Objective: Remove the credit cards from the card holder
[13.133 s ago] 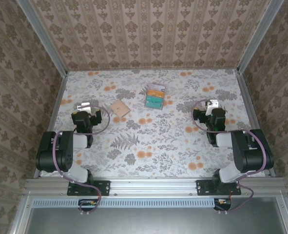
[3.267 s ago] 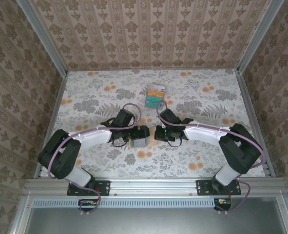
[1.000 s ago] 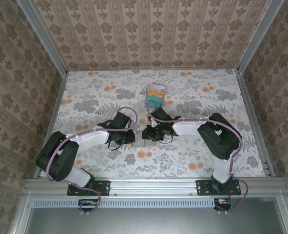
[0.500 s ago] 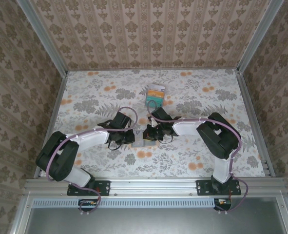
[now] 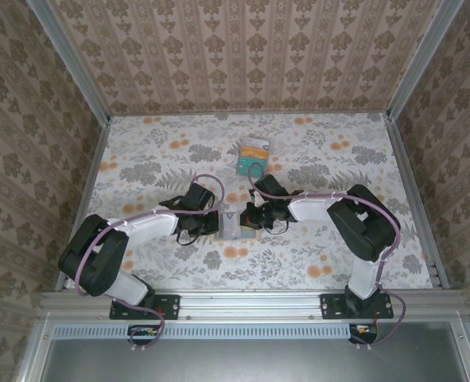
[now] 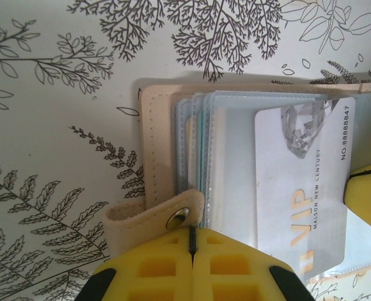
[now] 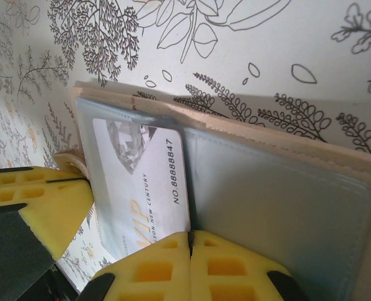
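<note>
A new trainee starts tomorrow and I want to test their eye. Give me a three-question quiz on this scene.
1. True or false: the left gripper and right gripper are both shut.
2. The white card in the holder reads: A) VIP B) GOLD C) VISA
3. Where do the teal and orange cards lie?
Key: 1 true; 2 A; 3 on the table, beyond the holder.

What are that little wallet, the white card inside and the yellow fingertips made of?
The wallet looks like matte tan leather or imitation, stitched along its edge, with a metal snap on the strap. Its pockets seem clear glossy plastic: the card shows through. The card looks like smooth printed plastic. The fingertips look like matte moulded plastic or rubber, with square recesses.
</note>
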